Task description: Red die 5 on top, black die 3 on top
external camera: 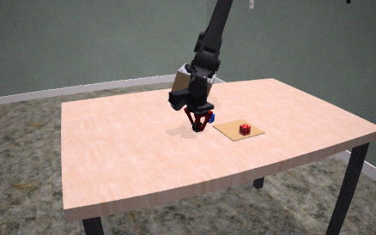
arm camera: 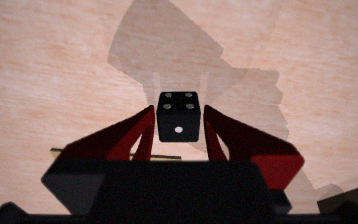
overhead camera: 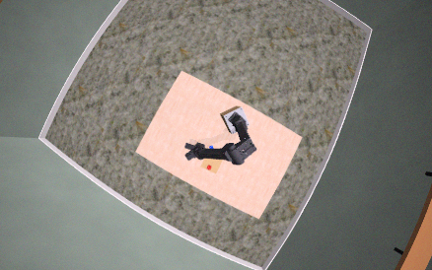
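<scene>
Taken from left to right in the exterior view, the gripper (overhead camera: 190, 151) (external camera: 198, 124) (arm camera: 179, 111) comes first, its fingers reaching down towards the table (overhead camera: 168, 113) (external camera: 129, 150) (arm camera: 50, 50). The fingers stand part-way spread and pinch nothing. The black die (external camera: 196, 126) (arm camera: 178, 117) is right at their tips, off the mat; in the wrist view it shows between them, a thin gap on either side, with its sides running about in line with them. That is what the next move turns on: being a cube, the die has no long axis to match, so closing should bring the two fingers onto opposite sides with little sideways correction. Its one-spot face looks to be the top and its four-spot face looks away from the robot's base, so I would judge that bringing up three means giving it a single quarter turn. Whether the tips are low enough for a firm hold is hard to tell; a shallow grip could let it slip or stop on an edge. To the gripper's right, just beside it and a little farther back, sits the blue die (overhead camera: 211, 147) (external camera: 211, 118), close enough to be knocked on the way over. Farther right lies the mat (overhead camera: 215, 166) (external camera: 228, 129), flat, where the black die must end up. The red die (overhead camera: 209, 168) (external camera: 245, 129) rests on it, farthest right from the gripper, its top number too small to read surely.
</scene>
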`<state>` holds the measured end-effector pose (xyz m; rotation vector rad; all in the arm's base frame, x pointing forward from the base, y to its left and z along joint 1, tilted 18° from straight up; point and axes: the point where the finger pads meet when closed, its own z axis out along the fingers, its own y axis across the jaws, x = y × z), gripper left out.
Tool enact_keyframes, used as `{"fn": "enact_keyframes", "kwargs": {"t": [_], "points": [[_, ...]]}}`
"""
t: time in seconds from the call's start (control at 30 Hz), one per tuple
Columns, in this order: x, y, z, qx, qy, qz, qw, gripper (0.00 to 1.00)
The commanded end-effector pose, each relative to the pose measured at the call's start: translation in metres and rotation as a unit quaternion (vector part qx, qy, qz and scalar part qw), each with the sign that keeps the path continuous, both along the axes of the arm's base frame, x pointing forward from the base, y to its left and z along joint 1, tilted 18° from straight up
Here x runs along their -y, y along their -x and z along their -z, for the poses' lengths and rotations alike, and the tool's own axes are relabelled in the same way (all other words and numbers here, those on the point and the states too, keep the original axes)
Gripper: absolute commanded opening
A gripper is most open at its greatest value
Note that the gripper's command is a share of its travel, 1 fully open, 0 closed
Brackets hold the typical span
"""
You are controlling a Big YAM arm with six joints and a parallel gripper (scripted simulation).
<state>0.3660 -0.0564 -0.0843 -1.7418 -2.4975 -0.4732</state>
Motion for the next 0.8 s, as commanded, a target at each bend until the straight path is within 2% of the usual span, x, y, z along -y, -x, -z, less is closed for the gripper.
{"fn": "enact_keyframes", "kwargs": {"t": [0.0, 0.53, 0.57, 0.77], "points": [[-0.0022, -0.0053, 0.0003, 0.007, 0.005, -0.002, 1.0, 0.44], [-0.0022, -0.0053, 0.0003, 0.007, 0.005, -0.002, 1.0, 0.44], [-0.0022, -0.0053, 0.0003, 0.007, 0.005, -0.002, 1.0, 0.25], [-0.0022, -0.0054, 0.0003, 0.007, 0.004, -0.002, 1.0, 0.25]]}}
